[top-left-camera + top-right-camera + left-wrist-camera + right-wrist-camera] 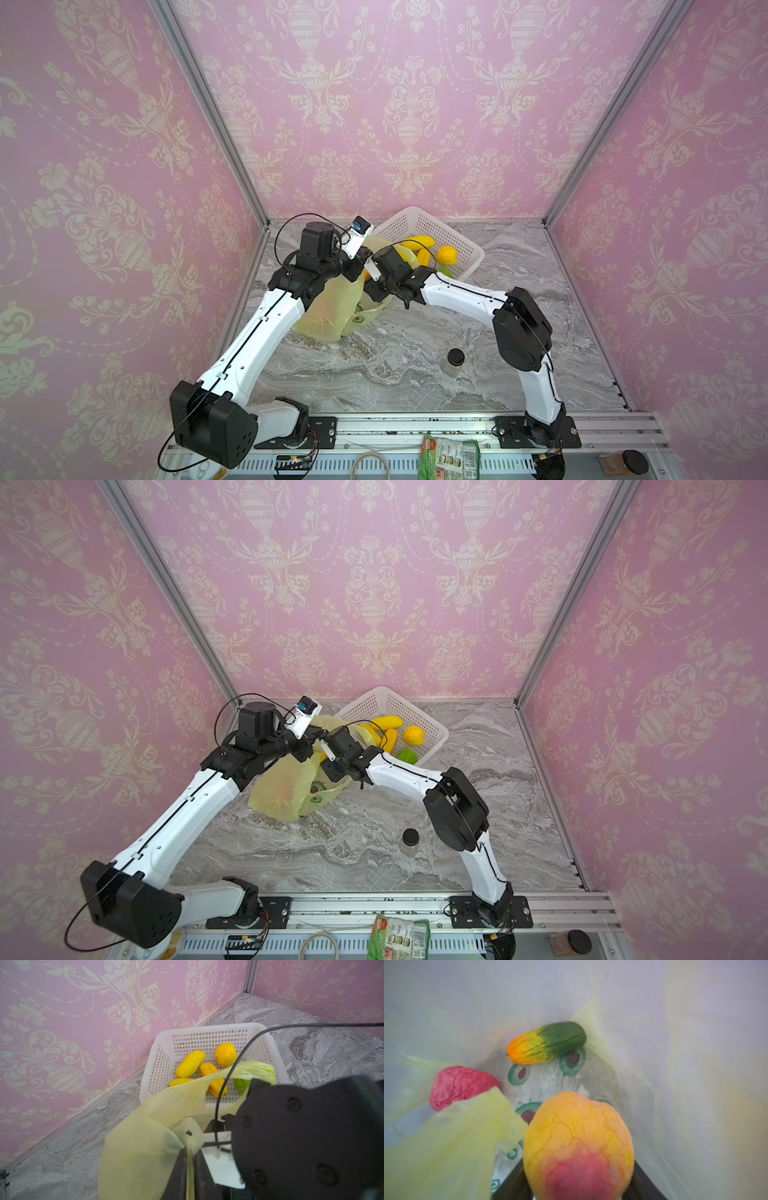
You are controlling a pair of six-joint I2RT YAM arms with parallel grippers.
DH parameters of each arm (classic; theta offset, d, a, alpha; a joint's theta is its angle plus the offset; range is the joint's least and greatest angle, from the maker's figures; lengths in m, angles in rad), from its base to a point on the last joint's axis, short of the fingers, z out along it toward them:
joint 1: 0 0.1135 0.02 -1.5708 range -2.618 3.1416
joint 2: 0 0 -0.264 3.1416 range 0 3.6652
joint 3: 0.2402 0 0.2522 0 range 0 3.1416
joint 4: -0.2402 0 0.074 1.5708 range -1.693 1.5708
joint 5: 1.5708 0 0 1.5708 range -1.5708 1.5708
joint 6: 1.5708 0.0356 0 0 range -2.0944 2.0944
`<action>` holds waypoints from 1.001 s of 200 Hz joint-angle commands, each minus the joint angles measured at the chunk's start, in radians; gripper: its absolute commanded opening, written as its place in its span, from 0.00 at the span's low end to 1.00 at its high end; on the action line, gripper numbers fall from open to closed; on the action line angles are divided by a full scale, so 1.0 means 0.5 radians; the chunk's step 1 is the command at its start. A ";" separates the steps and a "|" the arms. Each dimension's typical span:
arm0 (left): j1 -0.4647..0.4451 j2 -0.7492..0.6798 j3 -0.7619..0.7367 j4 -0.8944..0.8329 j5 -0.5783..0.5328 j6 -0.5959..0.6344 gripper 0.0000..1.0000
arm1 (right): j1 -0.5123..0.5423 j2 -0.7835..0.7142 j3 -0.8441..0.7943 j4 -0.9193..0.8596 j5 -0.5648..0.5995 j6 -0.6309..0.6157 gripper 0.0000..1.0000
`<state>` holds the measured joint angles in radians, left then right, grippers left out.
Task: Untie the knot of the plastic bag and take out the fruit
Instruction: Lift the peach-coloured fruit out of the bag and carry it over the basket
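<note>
Reaching inside the thin translucent yellow-green plastic bag (328,309), the right gripper (578,1184) clasps a rounded orange-pink toy fruit (577,1132); the left gripper (188,1149) pinches the bag's film.

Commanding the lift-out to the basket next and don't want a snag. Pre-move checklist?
1. Left gripper pinching bag: ok, shut on the film.
2. Bag mouth open: ok, right gripper is inside.
3. Right grip on orange fruit: ok, it sits between the fingers.
4. No film caught in that grip: cannot tell; a fold lies close beside the fruit.
5. Room in basket: ok, bare floor shows.
6. Bag emptied by this pick: not ok; pink fruit and green-orange fruit are in it too.
</note>
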<state>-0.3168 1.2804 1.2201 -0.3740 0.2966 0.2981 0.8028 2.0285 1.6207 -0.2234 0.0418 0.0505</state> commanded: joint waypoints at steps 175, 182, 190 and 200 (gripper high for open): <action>0.023 0.011 0.017 -0.056 -0.045 -0.022 0.12 | -0.222 -1.573 -1.494 0.993 0.032 0.096 0.22; 0.022 0.010 0.017 -0.053 -0.049 -0.022 0.12 | -0.253 -1.603 -1.538 1.028 0.087 0.108 0.21; 0.021 0.013 0.019 -0.055 -0.047 -0.020 0.12 | -0.289 -1.630 -1.578 1.064 0.146 0.125 0.21; 0.023 0.013 0.020 -0.059 -0.042 -0.025 0.12 | -0.347 -1.650 -1.618 1.094 0.185 0.160 0.21</action>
<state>-0.3145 1.2808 1.2201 -0.3840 0.2810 0.2977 0.6769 1.2362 0.8608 0.2180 0.0292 0.0872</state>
